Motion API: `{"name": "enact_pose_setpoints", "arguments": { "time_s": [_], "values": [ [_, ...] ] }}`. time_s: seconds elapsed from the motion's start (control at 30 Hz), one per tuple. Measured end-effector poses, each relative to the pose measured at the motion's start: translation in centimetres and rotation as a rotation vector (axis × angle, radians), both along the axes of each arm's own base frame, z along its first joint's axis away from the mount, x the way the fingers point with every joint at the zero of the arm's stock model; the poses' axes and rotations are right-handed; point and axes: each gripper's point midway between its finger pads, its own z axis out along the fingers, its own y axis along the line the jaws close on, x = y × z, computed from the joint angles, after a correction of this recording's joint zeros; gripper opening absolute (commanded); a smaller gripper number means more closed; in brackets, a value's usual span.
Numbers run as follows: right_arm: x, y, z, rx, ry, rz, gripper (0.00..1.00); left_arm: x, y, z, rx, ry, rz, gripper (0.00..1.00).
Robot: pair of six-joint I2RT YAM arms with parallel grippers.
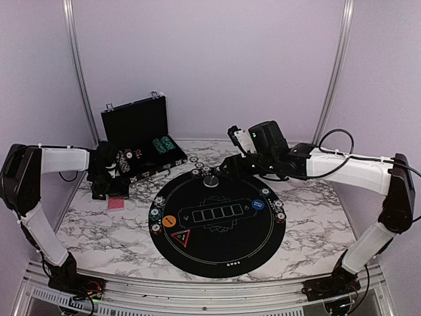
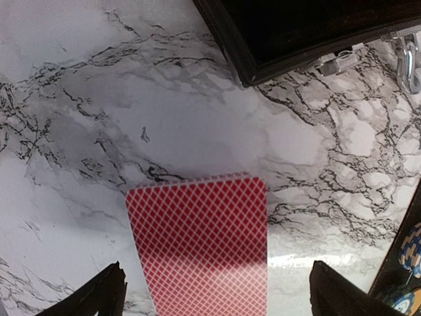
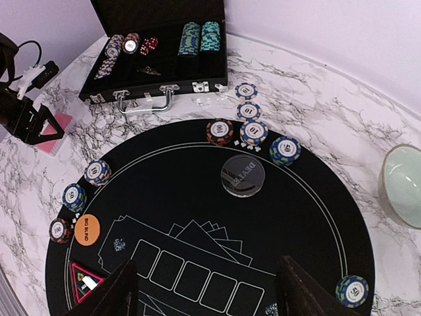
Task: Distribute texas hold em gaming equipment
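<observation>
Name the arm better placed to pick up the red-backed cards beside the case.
Left. The left fingers, open, straddle the red-backed cards; the right fingers hover over the black mat, well away.

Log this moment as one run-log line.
left claw: open, over red-backed cards by black case | right claw: open, above black mat, nothing held | dealer disc: on mat | chips: round mat rim

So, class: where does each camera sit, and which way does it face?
Top: above, behind the arms, facing down over the mat; both arms show.
Left wrist: on the left arm, facing down at red cards; open jaws at bottom.
Right wrist: on the right arm, facing across the mat to the case; open jaws at bottom.
Shared: all three show the case.
</observation>
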Motion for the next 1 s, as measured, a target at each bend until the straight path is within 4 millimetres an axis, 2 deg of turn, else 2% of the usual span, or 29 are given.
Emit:
{"name": "enact_pose_setpoints", "arguments": {
  "time_s": [0.23, 0.5, 0.7, 1.0],
  "values": [
    [0.0, 0.1, -0.2, 0.007, -0.001, 0.005, 0.69, 1.0, 0.4, -0.7, 0.052, 0.04, -0.019, 0.99],
    [-0.3, 0.1, -0.8, 0.01, 0.005, 0.011, 0.69, 0.0, 0.5, -2.4, 0.057, 0.122, -0.037, 0.96],
    [-0.5, 0.1, -1.5, 0.01, 0.017, 0.018, 0.69, -0.2, 0.9, -2.6, 0.038, 0.138, -0.036, 0.83],
    [-0.7, 0.5, -1.2, 0.034, 0.018, 0.037, 0.69, -0.4, 1.0, -2.7, 0.031, 0.143, -0.037, 0.61]
  ]
}}
